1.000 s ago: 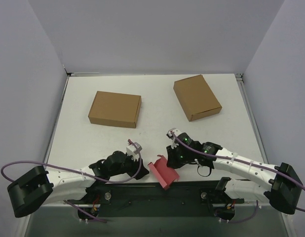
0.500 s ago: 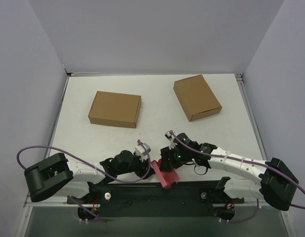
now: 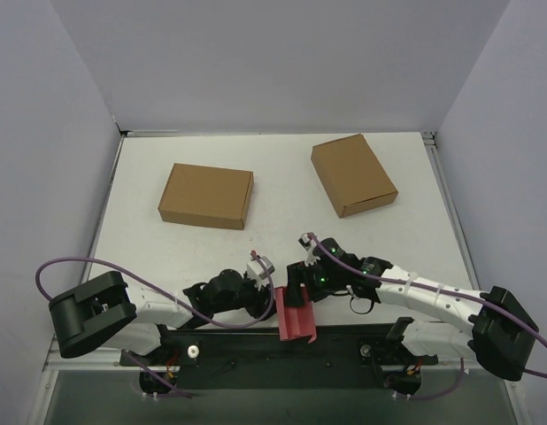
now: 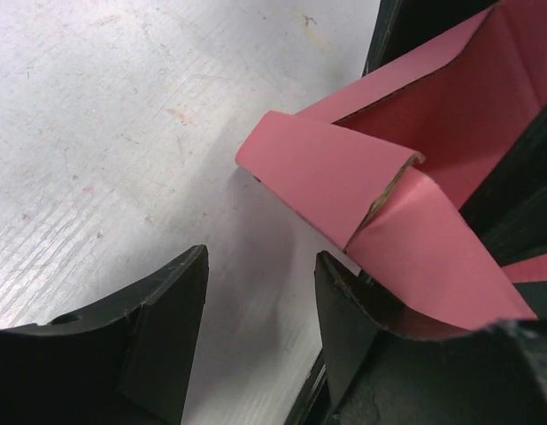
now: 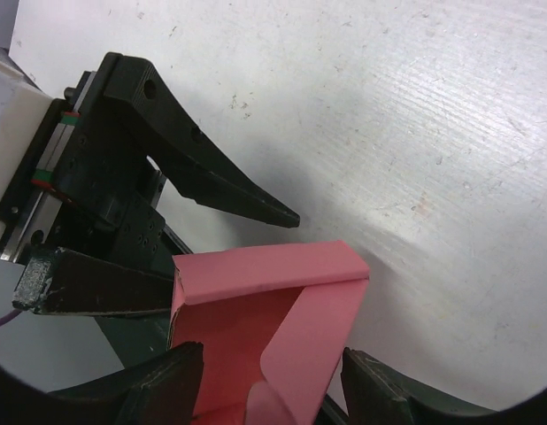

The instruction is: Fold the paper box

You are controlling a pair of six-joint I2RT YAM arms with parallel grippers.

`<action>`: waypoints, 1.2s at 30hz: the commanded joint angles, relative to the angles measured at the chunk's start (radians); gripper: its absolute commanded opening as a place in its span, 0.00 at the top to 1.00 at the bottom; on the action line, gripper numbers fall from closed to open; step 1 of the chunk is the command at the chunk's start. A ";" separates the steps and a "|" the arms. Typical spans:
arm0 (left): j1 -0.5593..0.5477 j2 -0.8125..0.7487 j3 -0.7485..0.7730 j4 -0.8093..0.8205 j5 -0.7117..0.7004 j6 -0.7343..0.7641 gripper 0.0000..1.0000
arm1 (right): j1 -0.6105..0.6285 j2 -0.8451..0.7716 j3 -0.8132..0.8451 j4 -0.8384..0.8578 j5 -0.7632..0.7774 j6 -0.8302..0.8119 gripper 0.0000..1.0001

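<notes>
The right jaws stand wide apart, one black finger on each side of the paper box (image 5: pixel 265 270), with no visible pinch on the card. The left jaws are open too, and bare white bench (image 3: pixel 291 243) shows in the gap between them. One left finger meets the box's corner, while the other points past it over the bench. The box is pink and only partly folded: one wall stands up, the inside is open, and a loose flap curls outward, away from the left jaws. It sits at the near edge of the bench, between the left arm (image 3: pixel 158 308) and the right arm (image 3: pixel 433 301), partly over the dark base rail (image 3: pixel 247 341). Well apart from it, farther back, lie two brown boxes (image 3: pixel 206 196), closed and flat, one left and one right.
</notes>
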 commanded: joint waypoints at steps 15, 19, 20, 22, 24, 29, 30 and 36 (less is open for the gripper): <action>-0.013 -0.248 -0.007 -0.150 -0.030 -0.071 0.35 | -0.005 -0.190 0.050 -0.244 0.153 0.054 0.31; -0.016 -0.185 -0.004 -0.098 -0.016 -0.090 0.35 | -0.005 -0.201 0.051 -0.267 0.163 0.120 0.29; -0.015 -0.176 -0.004 -0.087 -0.018 -0.091 0.35 | -0.005 -0.204 0.047 -0.270 0.163 0.130 0.29; -0.016 -0.159 -0.002 -0.063 -0.019 -0.094 0.35 | -0.005 -0.213 0.032 -0.268 0.165 0.160 0.30; -0.018 -0.142 -0.002 -0.037 -0.015 -0.099 0.35 | -0.002 -0.223 0.022 -0.259 0.165 0.173 0.30; -0.022 -0.096 0.013 0.025 0.002 -0.105 0.35 | 0.001 -0.246 0.007 -0.222 0.166 0.214 0.32; -0.027 -0.070 0.018 0.034 0.008 -0.107 0.35 | 0.001 -0.241 0.007 -0.216 0.166 0.216 0.32; -0.067 0.034 0.058 0.112 0.004 -0.122 0.36 | 0.026 -0.194 -0.005 -0.132 0.162 0.249 0.33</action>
